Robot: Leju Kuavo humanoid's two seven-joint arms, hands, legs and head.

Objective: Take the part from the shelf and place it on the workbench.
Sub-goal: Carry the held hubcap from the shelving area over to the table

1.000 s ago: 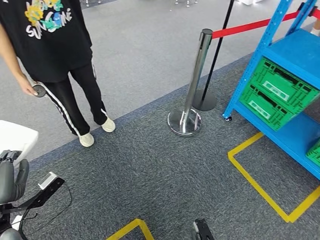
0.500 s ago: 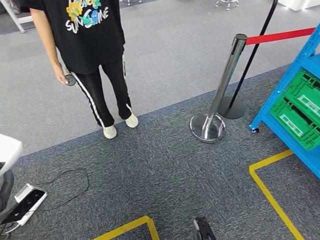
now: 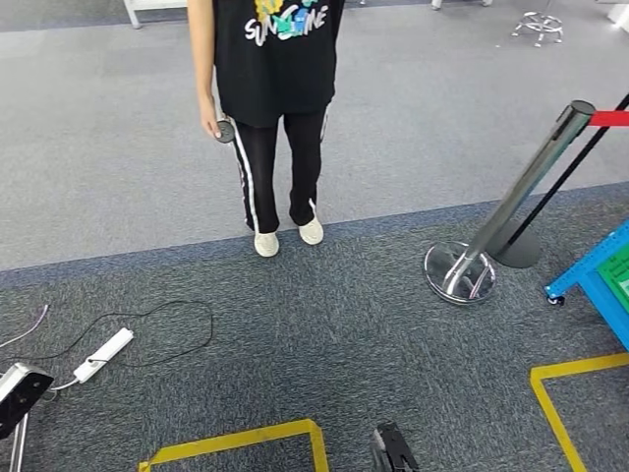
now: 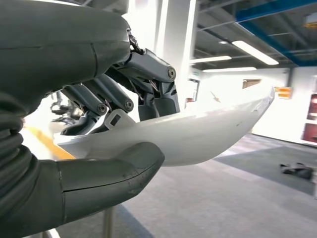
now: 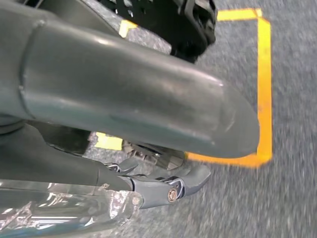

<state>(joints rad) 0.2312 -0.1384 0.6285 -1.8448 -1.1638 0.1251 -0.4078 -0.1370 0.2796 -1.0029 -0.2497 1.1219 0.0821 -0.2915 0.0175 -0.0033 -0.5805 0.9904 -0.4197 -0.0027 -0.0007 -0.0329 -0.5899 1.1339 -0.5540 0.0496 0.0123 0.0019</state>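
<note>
In the left wrist view my left hand [image 4: 93, 124] grips the part [image 4: 194, 134], a long curved white shell. The thick thumb [image 4: 112, 168] lies under it and the dark fingers [image 4: 149, 69] fold over its upper face. The part's pointed end sticks out past the hand into the air. My right hand [image 5: 142, 114] hangs over the dark carpet, with its thumb stretched out, its fingers [image 5: 168, 186] apart and nothing in it. The blue shelf [image 3: 594, 280] shows a corner at the right edge of the head view.
A person [image 3: 278, 69] in a black T-shirt stands ahead, holding a small dark disc [image 3: 225, 131]. A chrome stanchion [image 3: 489, 241] with red tape stands to the right. A power strip [image 3: 104, 354] with its cable lies on the left, and yellow floor tape [image 3: 245, 441] marks boxes.
The camera has swung left. The shelf and stanchion slid toward the right edge and the person came to the middle. The power strip came into sight.
</note>
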